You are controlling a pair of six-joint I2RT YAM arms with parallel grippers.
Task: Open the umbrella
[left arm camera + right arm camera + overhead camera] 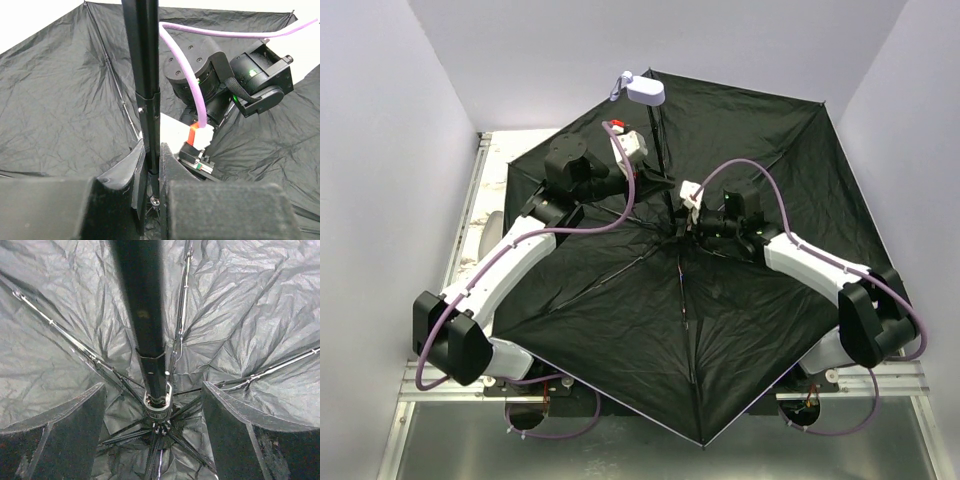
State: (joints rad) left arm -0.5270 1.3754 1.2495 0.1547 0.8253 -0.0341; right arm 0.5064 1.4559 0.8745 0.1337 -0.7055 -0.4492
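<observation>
The umbrella [720, 320] lies spread wide over the table with its black lining facing up and its thin ribs [60, 327] fanned out. Its black shaft [663, 160] rises to the small lavender handle [646, 92]. My left gripper [655, 182] is shut on the shaft [145, 65], with both fingers pressed against it [152, 170]. My right gripper [686, 215] stands open low at the hub. In the right wrist view its fingers [235, 430] are wide apart on either side of the runner [159, 407] without touching it.
The canopy covers most of the table, and only a strip of the tabletop [500, 150] shows at the far left. White walls close in on three sides. A metal rail [620, 385] runs along the near edge. Purple cables [760, 170] loop above both arms.
</observation>
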